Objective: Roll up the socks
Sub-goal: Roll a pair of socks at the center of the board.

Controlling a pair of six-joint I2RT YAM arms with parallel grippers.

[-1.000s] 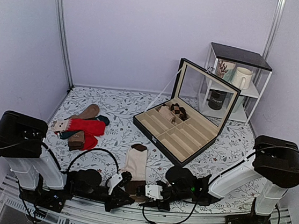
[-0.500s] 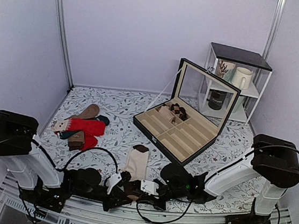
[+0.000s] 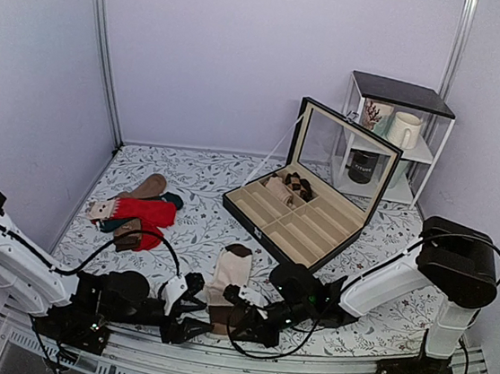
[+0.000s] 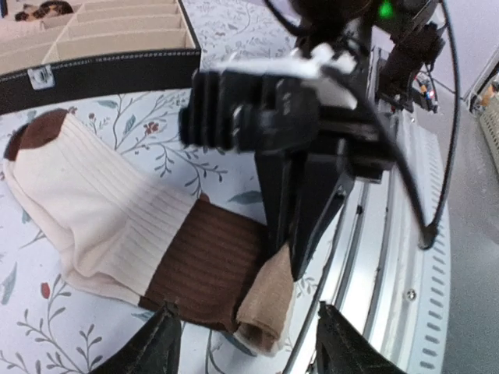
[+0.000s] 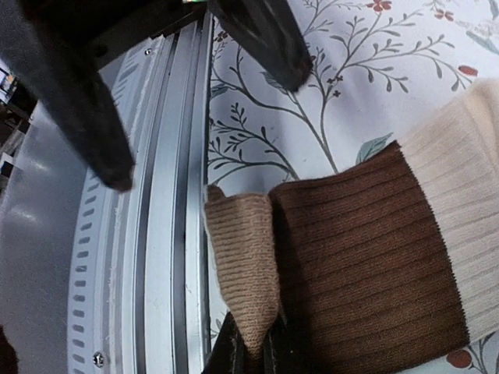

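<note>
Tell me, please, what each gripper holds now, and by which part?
The right gripper pinches the socks by the tan cuff; the left gripper is open, holding nothing.

Floral-print bench (image 3: 196,181): cream-and-brown socks (image 3: 226,275) lie flat at the near edge. Red, tan and teal sock pile (image 3: 143,213) at left. Open black divider box (image 3: 258,233) centre-right, white shelf (image 3: 403,93) in the back right corner.

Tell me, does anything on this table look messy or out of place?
The socks lie with their tan cuff right at the near edge of the table, by the metal rail, pinched by the jaws of the right gripper. On the left, red and tan socks sit in a jumbled heap.
</note>
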